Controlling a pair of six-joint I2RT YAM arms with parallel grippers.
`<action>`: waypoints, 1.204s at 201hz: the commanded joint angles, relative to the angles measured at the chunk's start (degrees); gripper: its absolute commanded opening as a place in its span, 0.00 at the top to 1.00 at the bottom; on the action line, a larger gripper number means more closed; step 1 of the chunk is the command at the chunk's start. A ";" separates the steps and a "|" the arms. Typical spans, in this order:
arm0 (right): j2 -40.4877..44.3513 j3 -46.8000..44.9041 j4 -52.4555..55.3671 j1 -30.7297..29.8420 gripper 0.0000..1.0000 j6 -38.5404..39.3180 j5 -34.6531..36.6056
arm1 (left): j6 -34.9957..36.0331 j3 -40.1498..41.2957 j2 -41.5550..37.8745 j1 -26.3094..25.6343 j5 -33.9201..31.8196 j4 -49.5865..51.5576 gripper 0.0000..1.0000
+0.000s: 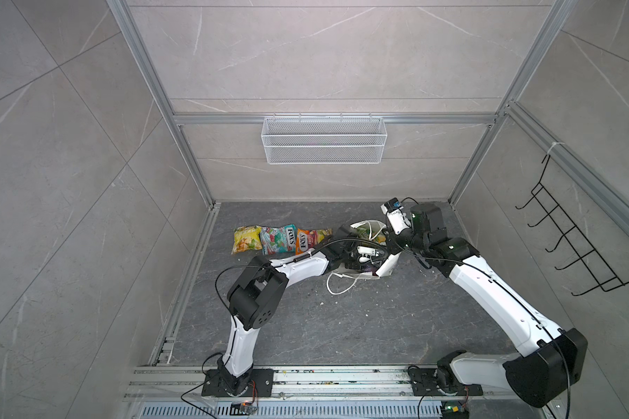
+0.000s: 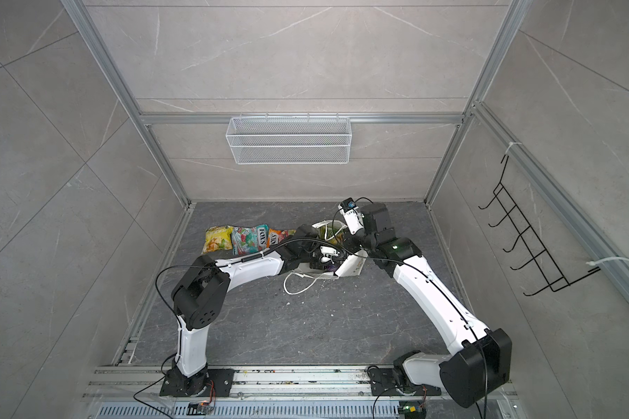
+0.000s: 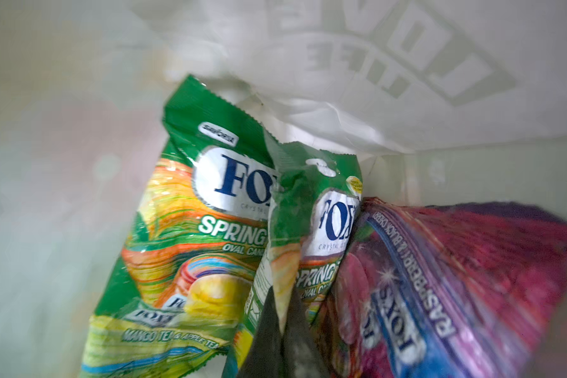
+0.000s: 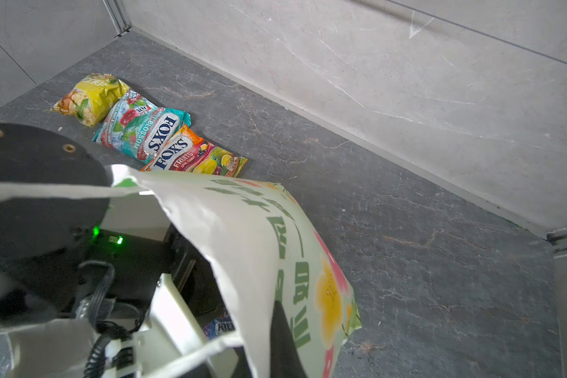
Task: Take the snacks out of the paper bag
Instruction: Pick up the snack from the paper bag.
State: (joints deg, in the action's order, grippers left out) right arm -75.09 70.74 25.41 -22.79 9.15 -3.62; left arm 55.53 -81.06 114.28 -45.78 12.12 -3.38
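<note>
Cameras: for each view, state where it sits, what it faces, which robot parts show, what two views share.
Top views: high at the front, looking down; left arm, right arm.
Left wrist: inside the paper bag, facing a purple packet; left fingers pinch a green packet.
Right wrist: above the bag, facing the back wall; right fingers grip the bag, left arm shows.
Shared: row of three packets, top and right wrist views.

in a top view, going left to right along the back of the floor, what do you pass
yellow packet → teal and red packet → orange packet → paper bag
</note>
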 commanded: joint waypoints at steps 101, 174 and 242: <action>2.29 -1.20 -5.11 -0.25 1.00 -0.62 2.60 | -7.16 3.59 -13.45 -1.83 0.10 -9.98 1.00; 1.62 -1.15 -5.81 -0.07 1.00 -1.98 4.36 | -6.74 6.60 -18.16 -3.58 -2.48 -9.26 1.00; 1.54 -1.12 -6.22 0.12 1.00 -2.29 4.35 | -6.05 10.16 -24.40 -6.74 -6.58 -8.60 1.00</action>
State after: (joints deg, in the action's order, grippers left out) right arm -74.85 69.63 22.79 -22.79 8.45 0.30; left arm 49.47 -71.29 95.29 -51.33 7.25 -8.19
